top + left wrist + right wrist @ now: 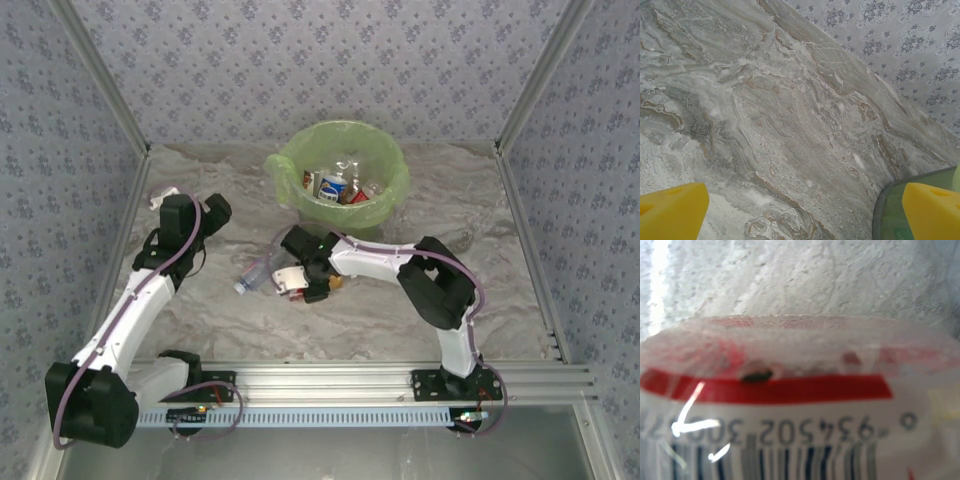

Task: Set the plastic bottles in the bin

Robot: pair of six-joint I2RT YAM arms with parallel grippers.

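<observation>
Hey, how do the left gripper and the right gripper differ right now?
The left gripper hangs over bare table beside the bin; the right gripper is down at a bottle lying mid-table. The left gripper's yellow fingers are spread wide open; the right gripper's camera is so close to the bottle's red-and-white barcode label that its state can't be told. Neither is over the bin.

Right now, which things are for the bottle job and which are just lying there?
For the job: bin, bottles inside it, clear bottle lying down, red-labelled bottle.
Just there: metal rail.
</observation>
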